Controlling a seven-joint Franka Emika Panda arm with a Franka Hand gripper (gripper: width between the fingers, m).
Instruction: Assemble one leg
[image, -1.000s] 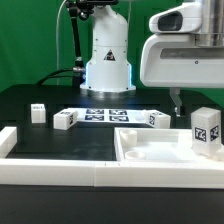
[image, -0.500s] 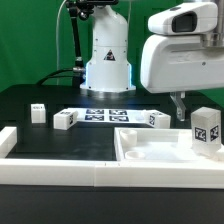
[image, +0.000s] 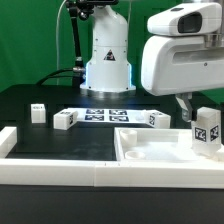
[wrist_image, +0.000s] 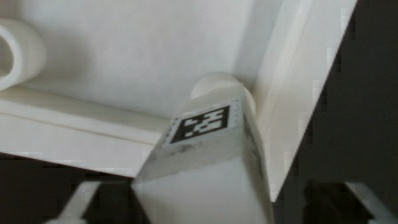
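A leg, a small white post with a tag on its face, stands upright at the exterior view's right on the large white panel. My gripper hangs just above and behind this leg. In the wrist view the leg runs lengthwise between my dark fingers, which stand apart on either side of it with a gap on one side. The gripper is open. The panel's recessed surface lies beneath the leg.
Three more white legs lie on the black table: one at the far left, one beside the marker board, one at its right end. A white rim runs along the front. The robot base stands behind.
The gripper has turned in place and is closing on the upright leg. The legs and the panel have not moved.
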